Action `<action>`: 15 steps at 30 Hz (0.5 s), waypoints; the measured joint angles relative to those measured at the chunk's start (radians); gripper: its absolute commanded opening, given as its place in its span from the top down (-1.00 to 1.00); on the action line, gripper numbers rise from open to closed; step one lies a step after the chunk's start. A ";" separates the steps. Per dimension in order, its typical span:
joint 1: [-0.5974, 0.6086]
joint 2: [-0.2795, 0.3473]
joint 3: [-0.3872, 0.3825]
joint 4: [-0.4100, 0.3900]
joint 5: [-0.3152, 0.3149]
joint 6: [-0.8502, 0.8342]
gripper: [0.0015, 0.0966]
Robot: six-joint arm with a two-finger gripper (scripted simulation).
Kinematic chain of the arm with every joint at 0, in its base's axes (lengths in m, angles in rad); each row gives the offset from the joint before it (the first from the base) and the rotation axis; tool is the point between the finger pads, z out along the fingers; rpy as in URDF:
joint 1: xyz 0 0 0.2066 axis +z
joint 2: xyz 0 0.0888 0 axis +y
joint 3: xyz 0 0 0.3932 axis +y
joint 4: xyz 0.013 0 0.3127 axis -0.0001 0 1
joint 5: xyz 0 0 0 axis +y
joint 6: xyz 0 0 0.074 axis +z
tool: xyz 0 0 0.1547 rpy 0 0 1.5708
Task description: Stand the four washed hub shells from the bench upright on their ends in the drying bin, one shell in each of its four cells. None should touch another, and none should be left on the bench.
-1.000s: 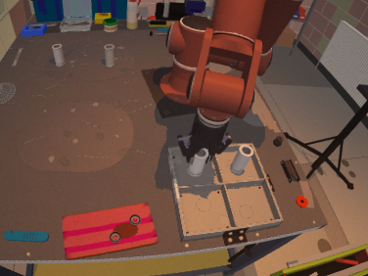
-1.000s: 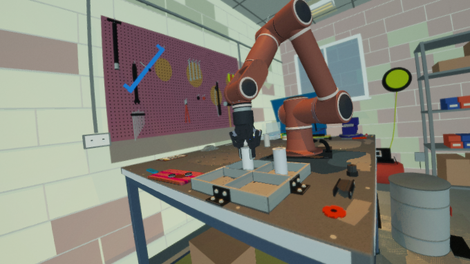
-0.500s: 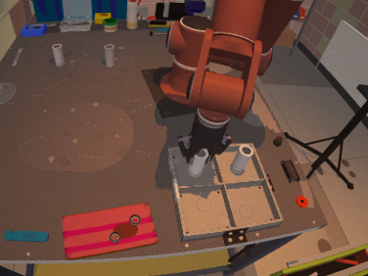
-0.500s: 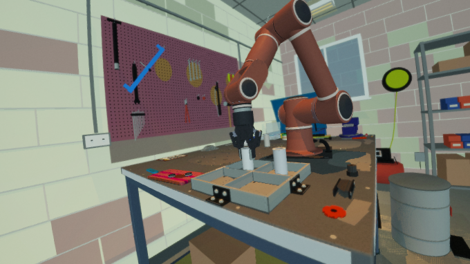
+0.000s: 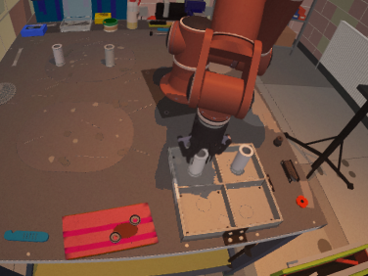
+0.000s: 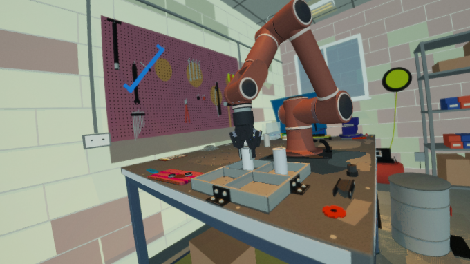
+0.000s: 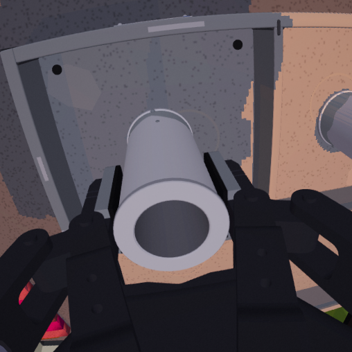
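The lower end of a pale grey hub shell (image 5: 198,163) (image 6: 247,159) (image 7: 169,194) is in plain view on the floor of the drying bin (image 5: 222,191) (image 6: 252,183). The shell stands upright in the bin's far left cell. My gripper (image 5: 201,152) (image 6: 246,142) (image 7: 169,180) has its two finger pads on the shell's sides and grips it. A second shell (image 5: 241,159) (image 6: 279,160) (image 7: 336,121) stands upright in the far right cell, apart from the first. The two near cells are empty. Two more shells (image 5: 58,55) (image 5: 109,55) stand on the far left of the bench.
The arm's base (image 6: 300,138) stands behind the bin. A red mat (image 5: 110,230) and a teal tool (image 5: 27,236) lie at the near left edge. A red knob (image 5: 302,200), a dark clamp (image 5: 289,170) and a small dark cap (image 5: 278,142) lie right of the bin.
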 measured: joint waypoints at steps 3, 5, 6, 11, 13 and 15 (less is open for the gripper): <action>0.000 0.000 0.000 0.000 0.000 0.000 -0.06; 0.000 0.000 0.000 0.000 0.000 0.000 -0.15; 0.000 0.000 0.000 0.000 0.000 0.000 -0.19; 0.000 0.000 0.000 0.000 0.000 0.000 -0.29; 0.000 0.000 0.000 0.000 0.000 0.000 -0.29; 0.000 0.000 0.000 0.000 0.000 0.000 -0.29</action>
